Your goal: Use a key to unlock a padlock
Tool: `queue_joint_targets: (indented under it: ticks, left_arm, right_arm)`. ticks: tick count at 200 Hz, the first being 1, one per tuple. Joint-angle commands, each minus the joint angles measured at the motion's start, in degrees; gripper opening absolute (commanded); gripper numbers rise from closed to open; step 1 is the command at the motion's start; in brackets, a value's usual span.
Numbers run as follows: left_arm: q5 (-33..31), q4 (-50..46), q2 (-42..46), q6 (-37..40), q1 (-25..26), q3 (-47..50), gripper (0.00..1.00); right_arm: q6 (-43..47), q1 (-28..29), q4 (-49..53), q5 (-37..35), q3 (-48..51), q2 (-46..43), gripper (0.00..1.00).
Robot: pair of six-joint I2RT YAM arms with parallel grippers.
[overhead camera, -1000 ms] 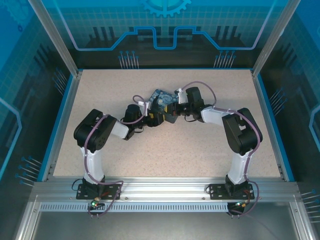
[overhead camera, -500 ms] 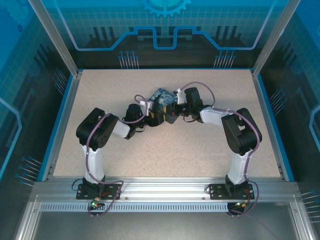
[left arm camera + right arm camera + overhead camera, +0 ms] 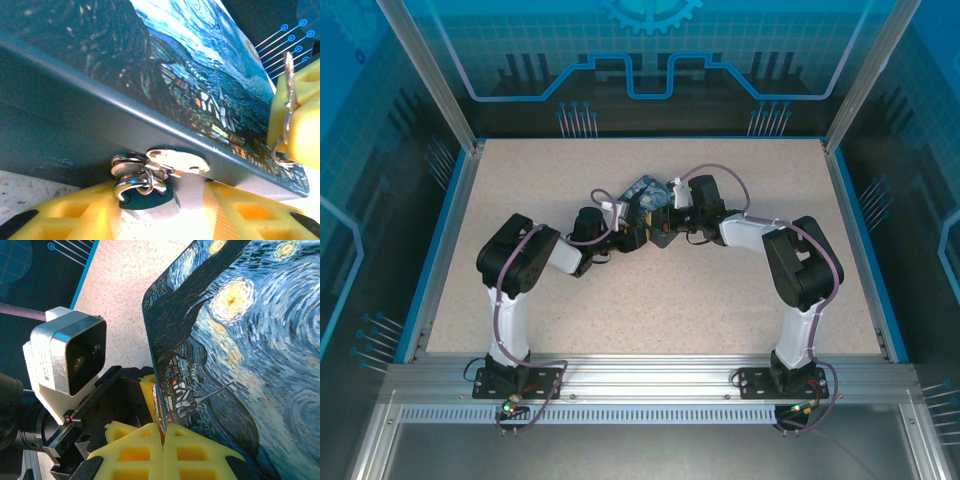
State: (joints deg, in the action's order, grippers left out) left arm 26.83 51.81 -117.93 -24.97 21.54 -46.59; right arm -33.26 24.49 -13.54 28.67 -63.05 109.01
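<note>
Bare counter [image 3: 650, 300] lies nearest, with both arms reaching across it to meet at mid-counter. The left jaws, seen from the left wrist, are about half open and closing around the padlock [image 3: 143, 190], not yet clamping it. Its looped shackle sits just under a silvery hasp [image 3: 175, 161] on the lower edge of the box [image 3: 165, 65]. The right jaws are pressed fully together on the key [image 3: 159, 407], whose thin blade stands up from the pads beside the box's edge. In the left wrist view the key [image 3: 288, 85] is to the right of the padlock, higher up and apart from it. The keyway is not visible, so alignment cannot be judged.

Likely faults:
- The blade may meet the lock body off-axis and pivot in the soft pads.
- The padlock may swing on its hasp under the push.
- The tilted box, farthest back, may shift and carry the lock away.
</note>
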Motion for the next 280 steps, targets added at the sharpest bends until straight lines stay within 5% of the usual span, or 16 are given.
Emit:
queue_joint_targets:
  ticks: [1,168,280]
  left_arm:
    - [0.53,-0.97,-2.39,-0.07,0.86,-1.22,0.44]
    - [-2.21,2.04,2.95,-6.35,1.2,2.95,0.32]
    - [-6.22,-8.78,11.31,-16.93,6.8,4.02,0.28]
  right_arm:
    - [-0.76,2.26,4.97,-0.28,1.43,2.48,0.02]
    - [6.67,1.32,4.71,-0.06,0.95,-5.03,0.02]
    - [25.56,1.43,13.01,-5.57,23.51,-27.52,0.03]
